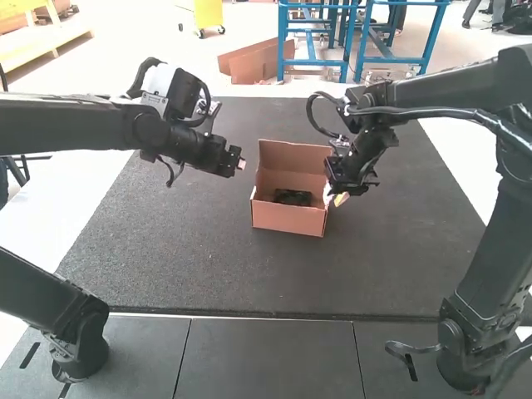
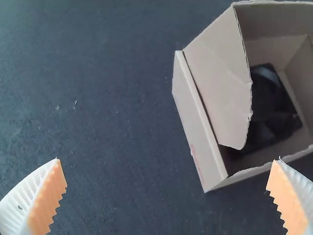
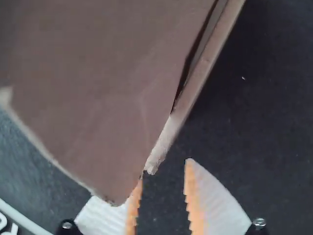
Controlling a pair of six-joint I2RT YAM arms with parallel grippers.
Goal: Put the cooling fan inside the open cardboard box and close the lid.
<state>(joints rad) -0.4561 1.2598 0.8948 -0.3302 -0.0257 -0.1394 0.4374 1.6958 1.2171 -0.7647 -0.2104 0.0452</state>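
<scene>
Two claws flank the cardboard box (image 1: 287, 219) on the tabletop (image 1: 166, 249): the left claw (image 1: 238, 161) hangs wide open nearby, the right claw (image 1: 342, 196) narrowly parted against a side flap (image 3: 98, 88). The cooling fan (image 1: 291, 198) lies inside, under the upright lid (image 1: 293, 155).

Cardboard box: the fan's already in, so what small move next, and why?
Probably open the right gripper wider and draw it away from the side flap. The flap stands beside that gripper, the lid is upright at the back, and the left gripper hangs open, apart from the cardboard box.
</scene>
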